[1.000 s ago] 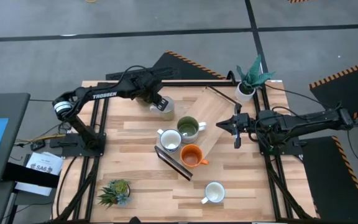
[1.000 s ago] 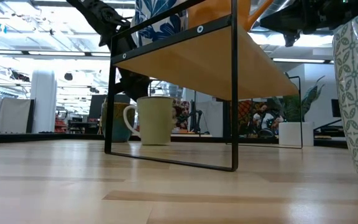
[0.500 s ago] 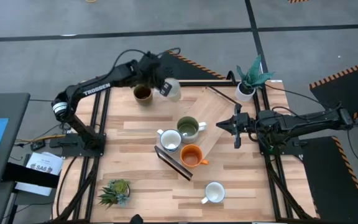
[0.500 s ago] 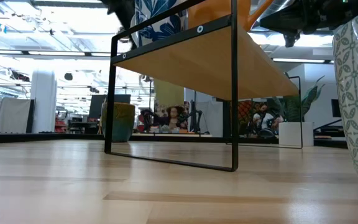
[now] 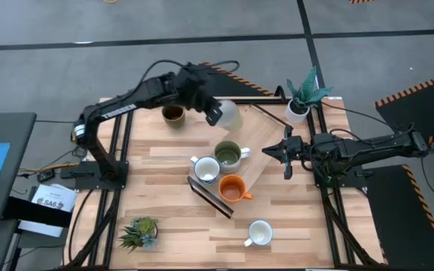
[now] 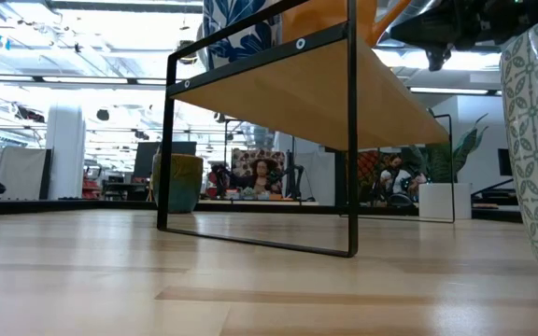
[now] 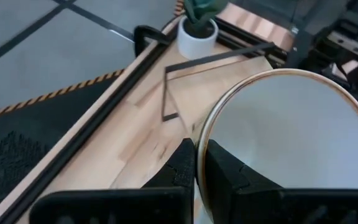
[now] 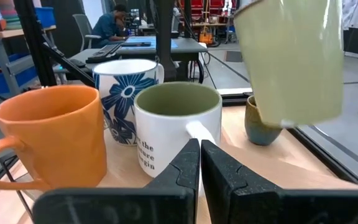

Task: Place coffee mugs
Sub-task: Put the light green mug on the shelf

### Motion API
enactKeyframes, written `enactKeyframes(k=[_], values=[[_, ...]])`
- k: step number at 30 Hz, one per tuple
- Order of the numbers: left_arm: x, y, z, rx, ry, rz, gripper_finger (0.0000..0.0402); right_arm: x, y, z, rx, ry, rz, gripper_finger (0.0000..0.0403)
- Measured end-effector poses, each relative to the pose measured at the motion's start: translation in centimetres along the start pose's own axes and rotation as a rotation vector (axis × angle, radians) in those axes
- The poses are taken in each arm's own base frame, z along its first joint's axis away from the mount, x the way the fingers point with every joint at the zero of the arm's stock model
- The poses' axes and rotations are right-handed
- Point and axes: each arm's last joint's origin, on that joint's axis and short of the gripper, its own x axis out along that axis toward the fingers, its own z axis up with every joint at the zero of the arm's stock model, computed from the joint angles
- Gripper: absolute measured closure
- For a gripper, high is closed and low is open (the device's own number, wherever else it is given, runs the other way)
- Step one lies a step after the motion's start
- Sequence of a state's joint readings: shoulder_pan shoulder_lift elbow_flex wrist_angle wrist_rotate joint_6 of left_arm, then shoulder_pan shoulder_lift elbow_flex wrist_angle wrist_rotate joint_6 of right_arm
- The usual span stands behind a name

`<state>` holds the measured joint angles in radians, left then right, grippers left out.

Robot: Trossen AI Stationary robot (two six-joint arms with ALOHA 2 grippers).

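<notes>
Pale mug (image 5: pixel 228 114), hard, breakable, pinched by its rim in left gripper (image 5: pixel 215 114), high over the tabletop's far edge.

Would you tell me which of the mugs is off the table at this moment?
The pale mug, clamped at its rim by the left hand and held above the table's far side. The other five mugs stand on the table or the rack.

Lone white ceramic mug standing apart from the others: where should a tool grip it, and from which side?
Probably by the rim wall of the lone white ceramic mug, coming straight down from above, one finger inside the mouth and one outside. It stands upright, mouth up, with nothing close around it. Its handle juts toward the table's left side, so pinch the opposite rim.
</notes>
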<state>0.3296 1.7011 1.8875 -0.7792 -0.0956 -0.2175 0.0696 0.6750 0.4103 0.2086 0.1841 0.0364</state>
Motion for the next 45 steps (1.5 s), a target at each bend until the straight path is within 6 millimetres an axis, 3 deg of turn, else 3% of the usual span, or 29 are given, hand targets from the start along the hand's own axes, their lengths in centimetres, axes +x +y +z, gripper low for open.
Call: enactKeyframes(k=[8, 13, 29, 36, 45], values=[[3.5, -1.5, 1.7, 0.030, 0.074, -0.042, 0.0401, 0.0, 0.0, 0.0, 0.000, -0.003, 0.000, 0.0360], [4.3, -1.9, 2.3, 0.041, 0.111, -0.052, 0.0401, 0.0, 0.0, 0.0, -0.003, -0.002, 0.000, 0.0360], [5.5, -3.7, 1.3, 0.061, 0.182, -0.149, 0.0401, 0.0, 0.0, 0.0, -0.002, -0.002, 0.000, 0.0360], [7.7, -4.1, -0.1, 0.076, 0.268, -0.131, 0.0401, 0.0, 0.0, 0.0, -0.002, -0.003, 0.000, 0.0360], [7.7, -4.0, 0.0, 0.095, 0.241, -0.085, 0.0382, 0.0, 0.0, 0.1, -0.002, -0.005, 0.000, 0.0360]])
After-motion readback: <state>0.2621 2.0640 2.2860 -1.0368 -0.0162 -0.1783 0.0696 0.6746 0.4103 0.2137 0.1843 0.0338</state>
